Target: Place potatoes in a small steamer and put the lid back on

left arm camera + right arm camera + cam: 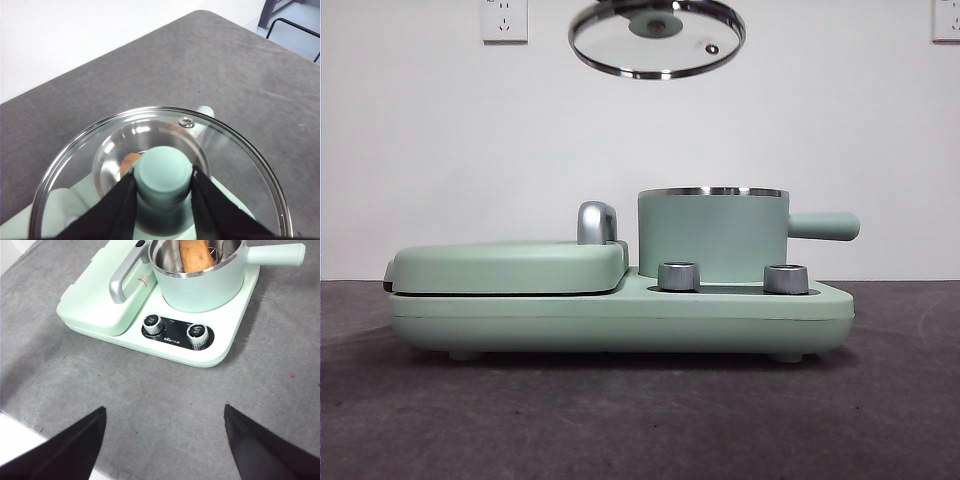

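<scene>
The small mint-green steamer pot point(712, 234) stands on the right side of the appliance, its handle pointing right; it also shows in the right wrist view point(205, 282). The orange-brown potato point(196, 255) lies inside it. The glass lid point(657, 38) hangs tilted high above the pot, a little left of it. My left gripper point(164, 176) is shut on the lid's green knob point(164, 170); through the glass point(235, 165) I see the pot and potato below. My right gripper point(165, 440) is open and empty, over the table in front of the appliance.
The mint-green appliance base point(620, 318) carries a flat lidded griddle point(505, 266) with a chrome handle point(597, 222) on the left and two steel dials point(679, 276) at the front. Dark grey table point(640, 420); its far edge meets a white wall.
</scene>
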Motion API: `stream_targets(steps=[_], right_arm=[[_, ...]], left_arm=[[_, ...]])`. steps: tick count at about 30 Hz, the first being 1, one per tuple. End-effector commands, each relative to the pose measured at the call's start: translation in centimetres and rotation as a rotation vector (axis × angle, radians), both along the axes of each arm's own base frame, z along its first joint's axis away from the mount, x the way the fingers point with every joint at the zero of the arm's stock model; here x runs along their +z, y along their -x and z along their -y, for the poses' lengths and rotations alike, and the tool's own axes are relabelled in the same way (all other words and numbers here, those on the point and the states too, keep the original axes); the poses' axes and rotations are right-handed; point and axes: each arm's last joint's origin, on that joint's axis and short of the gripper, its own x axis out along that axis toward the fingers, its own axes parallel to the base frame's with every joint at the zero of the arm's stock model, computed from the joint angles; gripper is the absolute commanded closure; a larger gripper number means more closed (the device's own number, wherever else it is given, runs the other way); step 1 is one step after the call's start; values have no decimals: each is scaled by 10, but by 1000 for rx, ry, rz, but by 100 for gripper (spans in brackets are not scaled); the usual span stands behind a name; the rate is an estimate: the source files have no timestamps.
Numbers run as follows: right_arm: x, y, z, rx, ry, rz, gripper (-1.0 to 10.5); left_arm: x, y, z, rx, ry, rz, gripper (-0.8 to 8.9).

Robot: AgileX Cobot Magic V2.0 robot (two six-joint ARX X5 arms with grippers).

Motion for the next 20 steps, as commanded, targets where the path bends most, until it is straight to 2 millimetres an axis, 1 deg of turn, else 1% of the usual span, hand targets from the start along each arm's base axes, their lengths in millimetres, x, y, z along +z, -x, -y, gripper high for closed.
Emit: stream_targets(steps=[1,5,13,16,20], right_arm=[[2,0,-1,22,6,24,583],[2,0,-1,23,7,24,583],[2,0,-1,21,8,25,583],[2,0,-1,21,7,25,583],[2,0,-1,21,7,25,583]], left_arm=[[2,-8,11,-11,36,37,799],[-15,-24,23,-11,34,35,799],[-56,-56,49,-13,34,37,799],[-70,-64,55,-13,27,27,799],[-81,-69,59,-8,14,14,799]])
